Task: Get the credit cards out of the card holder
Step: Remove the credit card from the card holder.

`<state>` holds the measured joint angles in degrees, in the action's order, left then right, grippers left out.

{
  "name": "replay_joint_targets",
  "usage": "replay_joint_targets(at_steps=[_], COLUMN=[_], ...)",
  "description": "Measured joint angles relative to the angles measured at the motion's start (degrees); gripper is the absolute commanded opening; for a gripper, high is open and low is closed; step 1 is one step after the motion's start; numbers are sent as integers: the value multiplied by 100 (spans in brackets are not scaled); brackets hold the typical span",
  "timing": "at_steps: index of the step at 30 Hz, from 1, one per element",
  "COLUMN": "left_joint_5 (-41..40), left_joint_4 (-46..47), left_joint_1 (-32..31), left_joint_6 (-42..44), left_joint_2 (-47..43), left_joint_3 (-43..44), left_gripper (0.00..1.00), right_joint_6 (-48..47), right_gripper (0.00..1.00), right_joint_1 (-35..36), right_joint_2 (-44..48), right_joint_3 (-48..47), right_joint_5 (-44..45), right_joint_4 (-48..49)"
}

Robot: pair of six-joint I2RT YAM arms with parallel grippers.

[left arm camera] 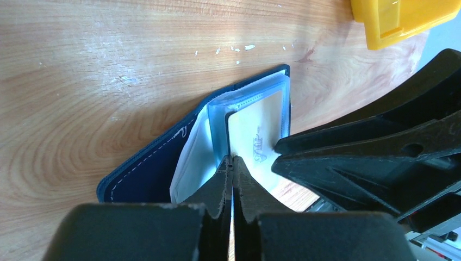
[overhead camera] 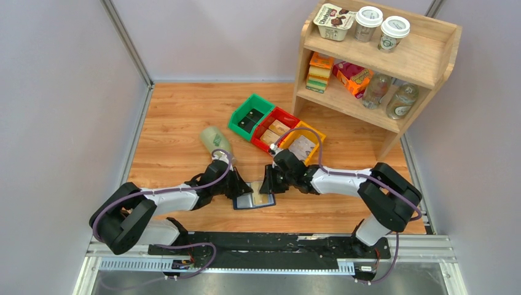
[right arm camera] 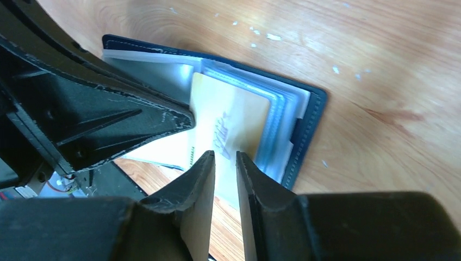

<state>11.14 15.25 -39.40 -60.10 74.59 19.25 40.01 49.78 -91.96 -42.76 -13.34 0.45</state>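
Note:
The navy card holder lies open on the wooden table between both arms, its clear sleeves fanned upward. A cream credit card with a signature sticks partly out of one sleeve. My left gripper is shut, its tips pinching the edge of a clear sleeve beside the card. My right gripper faces it from the other side with a narrow gap between its jaws. The card's face lies under that gap, not clamped.
Green, red and yellow bins stand in a row behind the card holder. A pale bottle lies at the back left. A wooden shelf with groceries fills the back right corner.

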Motion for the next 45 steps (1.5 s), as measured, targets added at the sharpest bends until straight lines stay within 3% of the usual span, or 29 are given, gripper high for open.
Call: replay_joint_targets(at_steps=[5,11,22,24,27,33,45], left_joint_5=[17,35,2,2,20,-66,-356], left_joint_4=[2,4,7,48,125,175,52], left_joint_1=[0,0,15,17,20,61,79], left_joint_6=[20,22,79,83,81,85,76], left_joint_2=[0,0,11,48,101,120,-376], left_joint_3=[0,0,0,0,0,0,-109], left_gripper=[0,0,26,27,25,0,0], right_joint_6=[-24,-42,-74,-85,-87,-87,-63], right_gripper=[27,19,12,12,11,11,0], right_joint_1=[0,-11,-63,-76,-92,-109,-109], right_joint_2=[251,219,35,11,-4,-33,-219], right_joint_3=[0,-2,-94,-116,-120,-136,-214], right_joint_5=[466,570,326,291,251,188,109], right_joint_4=[-496,-614,-525,-525,-527,-538,-431])
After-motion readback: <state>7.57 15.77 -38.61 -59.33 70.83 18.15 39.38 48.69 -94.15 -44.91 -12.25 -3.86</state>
